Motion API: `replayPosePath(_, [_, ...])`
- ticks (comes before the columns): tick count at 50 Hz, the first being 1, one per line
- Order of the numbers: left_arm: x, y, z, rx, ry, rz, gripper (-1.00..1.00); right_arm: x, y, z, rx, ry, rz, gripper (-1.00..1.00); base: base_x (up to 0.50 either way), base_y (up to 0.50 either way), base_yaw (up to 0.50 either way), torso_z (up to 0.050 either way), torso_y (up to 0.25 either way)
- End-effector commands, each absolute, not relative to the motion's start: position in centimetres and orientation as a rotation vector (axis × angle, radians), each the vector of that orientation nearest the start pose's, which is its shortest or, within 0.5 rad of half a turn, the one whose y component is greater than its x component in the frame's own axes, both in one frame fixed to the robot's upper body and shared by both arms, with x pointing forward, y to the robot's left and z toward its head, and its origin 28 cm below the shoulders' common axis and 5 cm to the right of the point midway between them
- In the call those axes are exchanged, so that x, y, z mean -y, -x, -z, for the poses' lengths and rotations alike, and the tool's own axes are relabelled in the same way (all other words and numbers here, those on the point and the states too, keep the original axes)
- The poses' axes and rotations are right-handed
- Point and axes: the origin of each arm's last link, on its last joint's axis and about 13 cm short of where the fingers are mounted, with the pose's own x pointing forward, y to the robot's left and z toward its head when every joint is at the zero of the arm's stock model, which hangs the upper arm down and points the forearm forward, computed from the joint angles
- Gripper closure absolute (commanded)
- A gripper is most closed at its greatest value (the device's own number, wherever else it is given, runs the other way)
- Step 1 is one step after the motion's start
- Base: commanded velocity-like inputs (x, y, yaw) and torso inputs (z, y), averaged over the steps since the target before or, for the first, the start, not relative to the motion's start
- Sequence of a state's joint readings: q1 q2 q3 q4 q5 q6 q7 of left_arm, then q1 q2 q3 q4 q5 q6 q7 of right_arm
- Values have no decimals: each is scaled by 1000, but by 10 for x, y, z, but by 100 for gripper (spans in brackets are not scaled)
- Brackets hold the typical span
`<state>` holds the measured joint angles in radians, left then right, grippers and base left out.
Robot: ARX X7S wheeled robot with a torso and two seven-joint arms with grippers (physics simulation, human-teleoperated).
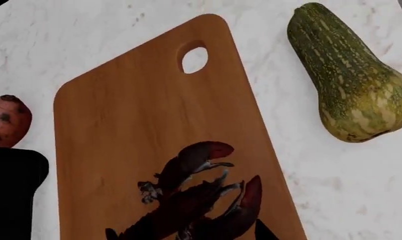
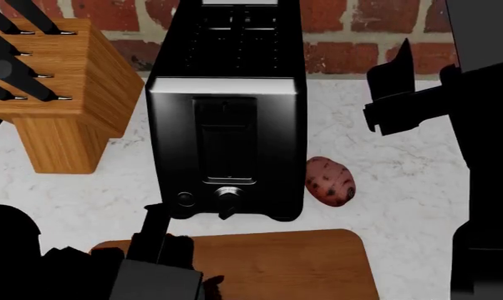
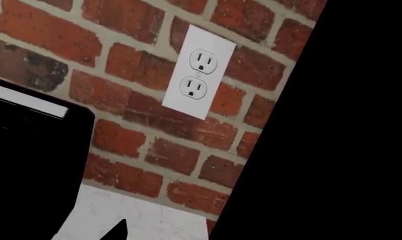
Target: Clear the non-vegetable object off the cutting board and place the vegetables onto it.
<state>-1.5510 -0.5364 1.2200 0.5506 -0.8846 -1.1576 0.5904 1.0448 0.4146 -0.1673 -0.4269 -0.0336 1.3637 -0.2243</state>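
Nothing of the task could be counted as done. The lobster was seen lying on the cutting board, toward the end away from the oval hole, and none of the vegetables had been placed there. The potato rested on the marble counter just beside the toaster, off the board, and the squash lay on the counter alongside the board's long edge, close to it but apart. The left gripper was held over the board near the lobster, yet whether its fingers were spread or pressed together could not be told, since only dark fragments were shown. The right gripper was raised well above the counter; its finger state could not be made out either. The lobster's tail was cut off by the wrist picture's edge, and the right wrist view was taken up by brick wall and an outlet.
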Motion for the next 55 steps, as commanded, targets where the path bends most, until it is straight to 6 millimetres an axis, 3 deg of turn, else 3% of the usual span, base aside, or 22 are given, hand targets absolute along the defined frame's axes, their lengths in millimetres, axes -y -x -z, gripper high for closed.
replayPosePath(1, [-168, -253, -299, -340, -1054, 1355, 100, 174, -284, -301, 50, 353, 55, -100, 0, 0, 0, 0, 0])
replayPosePath(14, [-191, -256, -307, -370, -1013, 1215, 100, 174, -285, -310, 63, 361, 55, -100, 0, 0, 0, 0, 0])
replayPosePath(15, [-211, -253, -309, -411, -991, 1126, 100, 174, -283, -311, 72, 353, 57, -100, 0, 0, 0, 0, 0])
replayPosePath(16, [-212, -253, -309, -412, -991, 1122, 100, 174, -284, -311, 73, 353, 57, -100, 0, 0, 0, 0, 0])
replayPosePath(29, [-236, -262, -300, -466, -936, 1016, 100, 174, -284, -309, 73, 344, 57, -100, 0, 0, 0, 0, 0])
replayPosePath(55, [-289, -306, -307, -479, -789, 668, 100, 172, -286, -312, 75, 353, 49, -100, 0, 0, 0, 0, 0])
